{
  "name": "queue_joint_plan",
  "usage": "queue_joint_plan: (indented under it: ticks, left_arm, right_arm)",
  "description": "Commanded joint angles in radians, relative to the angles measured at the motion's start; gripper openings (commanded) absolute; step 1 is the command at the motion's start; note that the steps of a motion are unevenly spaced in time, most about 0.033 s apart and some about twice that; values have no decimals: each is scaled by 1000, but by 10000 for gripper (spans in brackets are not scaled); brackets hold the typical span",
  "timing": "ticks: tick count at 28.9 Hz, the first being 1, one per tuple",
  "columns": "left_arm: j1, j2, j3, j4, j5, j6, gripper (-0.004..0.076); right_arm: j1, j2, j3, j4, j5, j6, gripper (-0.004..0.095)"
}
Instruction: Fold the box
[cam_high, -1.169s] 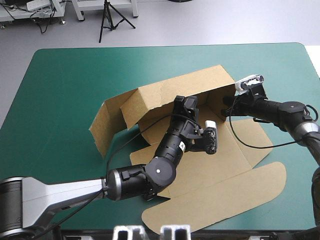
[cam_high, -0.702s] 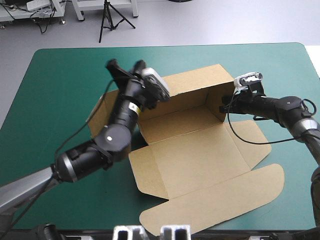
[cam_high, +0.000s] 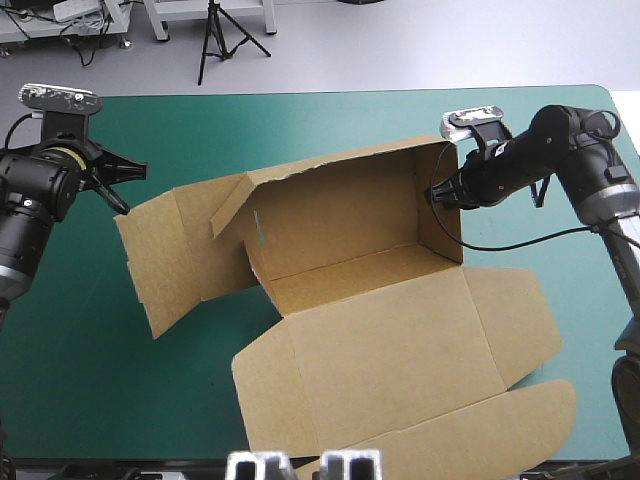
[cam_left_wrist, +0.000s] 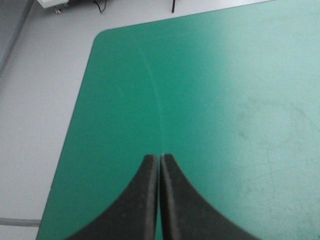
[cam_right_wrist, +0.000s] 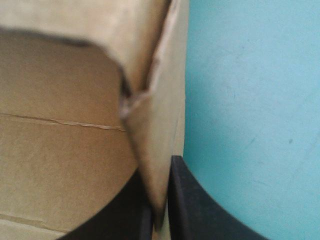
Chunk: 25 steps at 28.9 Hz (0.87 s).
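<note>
The brown box (cam_high: 385, 325) lies in the middle of the teal-green table (cam_high: 330, 120), its far wall and right wall raised. Its left flaps are splayed outward and its lid lies flat toward the near edge. My right gripper (cam_high: 441, 194) is at the right wall's upper edge. In the right wrist view the board of the box (cam_right_wrist: 65, 165) runs between the black fingers (cam_right_wrist: 192, 205), so the gripper (cam_right_wrist: 159, 172) is shut on it. My left gripper (cam_high: 122, 184) hangs by the table's left side, clear of the box. Seen from its own wrist, this gripper (cam_left_wrist: 160, 156) is shut on nothing over bare cover.
The left flap (cam_high: 165, 255) reaches close to the left gripper. The lid's rounded tab (cam_high: 500, 430) nears the table's front edge. Bare teal-green cover (cam_left_wrist: 240, 100) lies ahead of the left gripper, with the table's rounded corner (cam_left_wrist: 102, 35) beyond.
My left arm has drawn back from over the box to the table's left side. The box's left flaps have swung outward. The right gripper has kept its hold on the right wall.
</note>
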Motion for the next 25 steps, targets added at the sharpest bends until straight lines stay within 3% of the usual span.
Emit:
queue_joint_plan:
  ticks: [1,10,21,25]
  left_arm:
    - [59,-29,-36,-173,-34,148,-3]
    - [61,-6,-36,-243,38,240,-3]
    - [63,46,-36,-252,78,254,-3]
    - [63,56,-36,-285,78,254,-3]
  right_arm:
    - [3,20,-60,-1,57,32,1]
    - [3,182,-62,0,-62,13,20]
    - [3,244,-126,3,-200,-67,374]
    - [3,240,-177,-1,-163,-62,393]
